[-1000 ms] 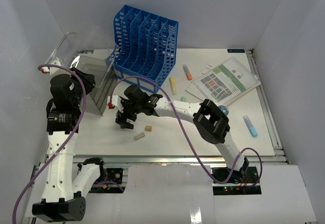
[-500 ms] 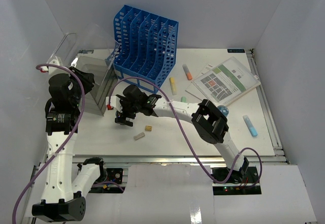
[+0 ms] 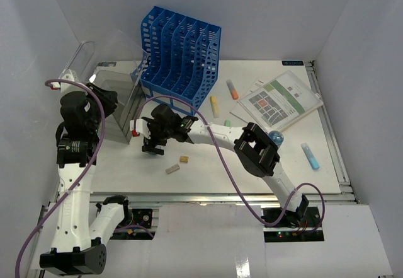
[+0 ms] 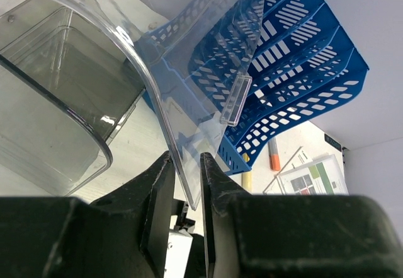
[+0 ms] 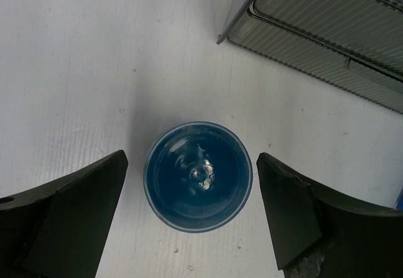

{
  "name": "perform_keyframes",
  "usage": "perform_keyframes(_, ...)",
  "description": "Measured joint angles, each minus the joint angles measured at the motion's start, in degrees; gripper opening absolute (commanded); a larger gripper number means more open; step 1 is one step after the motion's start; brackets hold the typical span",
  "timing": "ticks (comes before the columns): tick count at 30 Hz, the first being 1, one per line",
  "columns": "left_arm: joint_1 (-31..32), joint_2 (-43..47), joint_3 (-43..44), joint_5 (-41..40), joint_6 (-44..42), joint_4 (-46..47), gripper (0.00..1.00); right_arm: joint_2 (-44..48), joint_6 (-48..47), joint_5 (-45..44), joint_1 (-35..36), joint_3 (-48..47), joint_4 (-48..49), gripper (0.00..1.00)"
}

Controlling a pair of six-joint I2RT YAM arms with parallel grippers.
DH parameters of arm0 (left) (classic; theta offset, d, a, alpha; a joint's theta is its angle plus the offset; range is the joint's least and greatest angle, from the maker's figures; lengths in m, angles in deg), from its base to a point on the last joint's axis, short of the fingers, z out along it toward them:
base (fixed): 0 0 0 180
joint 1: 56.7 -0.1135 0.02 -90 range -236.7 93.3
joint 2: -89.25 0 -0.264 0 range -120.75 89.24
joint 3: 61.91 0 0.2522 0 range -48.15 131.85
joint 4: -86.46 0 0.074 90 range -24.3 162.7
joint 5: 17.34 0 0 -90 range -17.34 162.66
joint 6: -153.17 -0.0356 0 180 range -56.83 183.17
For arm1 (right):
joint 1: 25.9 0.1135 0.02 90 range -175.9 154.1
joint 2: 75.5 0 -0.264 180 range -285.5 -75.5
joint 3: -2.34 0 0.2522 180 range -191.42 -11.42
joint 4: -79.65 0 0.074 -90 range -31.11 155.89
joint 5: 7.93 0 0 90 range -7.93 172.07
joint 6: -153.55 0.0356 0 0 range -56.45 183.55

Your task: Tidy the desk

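Top external view is showing the right arm (image 3: 255, 152) shifted a little to the left against a second ago. Its elbow is now nearer the middle and its wrist closer to the clear box (image 3: 116, 108). The left arm (image 3: 75, 145) is being kept where it was, and none of the loose things has been moved.

The worktop (image 3: 195, 176) is being seen as the large white surface under everything, with its metal rail running along the near edge by the arm bases.

Being counted on it:
- one blue file rack (image 3: 182, 51), standing at the back
- one clear box just left of the rack, with its one clear lid (image 4: 189, 70) raised
- one pile of printed sheets (image 3: 280, 100)
- four marker-like sticks: yellow (image 3: 215, 106), orange (image 3: 232, 89), pale green (image 3: 227, 123) and light blue (image 3: 310, 156)
- two small tan blocks (image 3: 172, 169) (image 3: 184, 159)
- two blue round containers (image 5: 198, 176)

The sticks, blocks and sheets are all lying on the bare worktop, outside both box and rack.

The left fingers (image 4: 157, 208) are being held narrow, one on each side of the lid's edge; whether the lid is being squeezed cannot be told. The right fingers (image 5: 82, 208) are being held wide, one on each side of one of the blue round containers and apart from it. The container is standing on the worktop near the box.
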Motion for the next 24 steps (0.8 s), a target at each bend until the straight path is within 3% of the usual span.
perform_keyframes(11, 0.01, 0.28, 0.02, 1.53, 0.04, -0.54, 0.31, -4.06, -0.95, 2.40, -0.79, -1.52, -0.24, 0.90)
perform_keyframes(16, 0.01, 0.55, 0.02, 2.08, 0.34, -0.75, 0.30, -4.12, -1.40, 3.89, -0.84, -1.50, -0.01, 0.95)
perform_keyframes(19, -0.02, 0.91, 0.02, 2.26, 0.44, -0.84, 0.30, -4.12, -1.56, 4.86, -0.84, -1.48, 0.17, 0.85)
perform_keyframes(24, 0.01, 1.95, 0.02, 2.31, 0.44, -1.01, 0.30, -4.15, -0.89, 6.38, -0.86, -1.48, 1.14, 0.59)
